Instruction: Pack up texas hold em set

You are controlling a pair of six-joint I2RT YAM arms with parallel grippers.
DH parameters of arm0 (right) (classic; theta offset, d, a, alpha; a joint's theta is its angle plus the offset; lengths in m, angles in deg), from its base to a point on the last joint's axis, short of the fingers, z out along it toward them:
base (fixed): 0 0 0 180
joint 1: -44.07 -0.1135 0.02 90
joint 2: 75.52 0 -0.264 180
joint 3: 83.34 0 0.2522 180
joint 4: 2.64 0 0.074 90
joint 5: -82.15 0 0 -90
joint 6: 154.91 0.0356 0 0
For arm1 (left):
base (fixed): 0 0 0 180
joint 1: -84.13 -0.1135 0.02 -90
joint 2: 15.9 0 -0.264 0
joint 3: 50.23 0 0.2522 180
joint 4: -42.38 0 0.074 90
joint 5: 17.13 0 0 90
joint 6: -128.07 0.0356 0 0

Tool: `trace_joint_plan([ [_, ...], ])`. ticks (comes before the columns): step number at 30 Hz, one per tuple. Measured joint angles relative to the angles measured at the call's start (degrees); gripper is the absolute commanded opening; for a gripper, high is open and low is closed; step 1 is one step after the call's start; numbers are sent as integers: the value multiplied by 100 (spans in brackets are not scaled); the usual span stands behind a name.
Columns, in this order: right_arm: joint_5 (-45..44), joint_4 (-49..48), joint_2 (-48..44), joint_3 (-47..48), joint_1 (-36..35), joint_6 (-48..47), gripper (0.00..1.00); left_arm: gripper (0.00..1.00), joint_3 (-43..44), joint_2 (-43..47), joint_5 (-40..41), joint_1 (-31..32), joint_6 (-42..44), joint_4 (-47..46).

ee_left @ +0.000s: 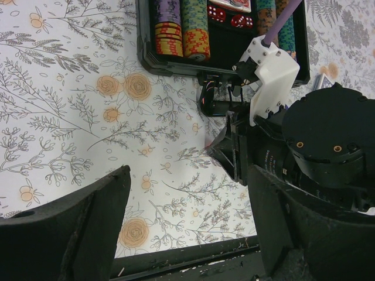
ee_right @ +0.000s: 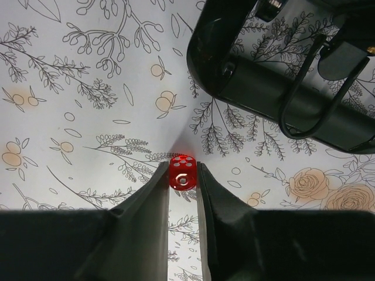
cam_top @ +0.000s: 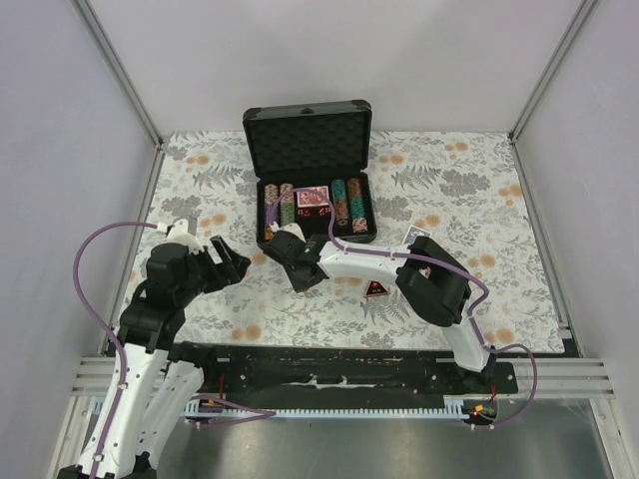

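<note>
Right end effector (ee_right: pixel 183 171) is clamping a red die (ee_right: pixel 183 180) beside the open, mostly filled case (cam_top: pixel 308 140); left end effector (ee_left: pixel 188 178) is gaping, empty.

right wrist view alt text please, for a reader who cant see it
A red die is pinched between the jaws of the right gripper, with a white floral tablecloth behind it. The carrying handle of the dark case fills the upper right of the picture.
</note>
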Motion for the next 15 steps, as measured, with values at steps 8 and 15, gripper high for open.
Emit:
trace_joint_plan([
  [8,-79,9,-2,7,0,17,22,86,0,0,2,0,-2,-2],
  [15,-92,181,-118,293,262,13,22,86,0,20,4,0,-2,-7],
])
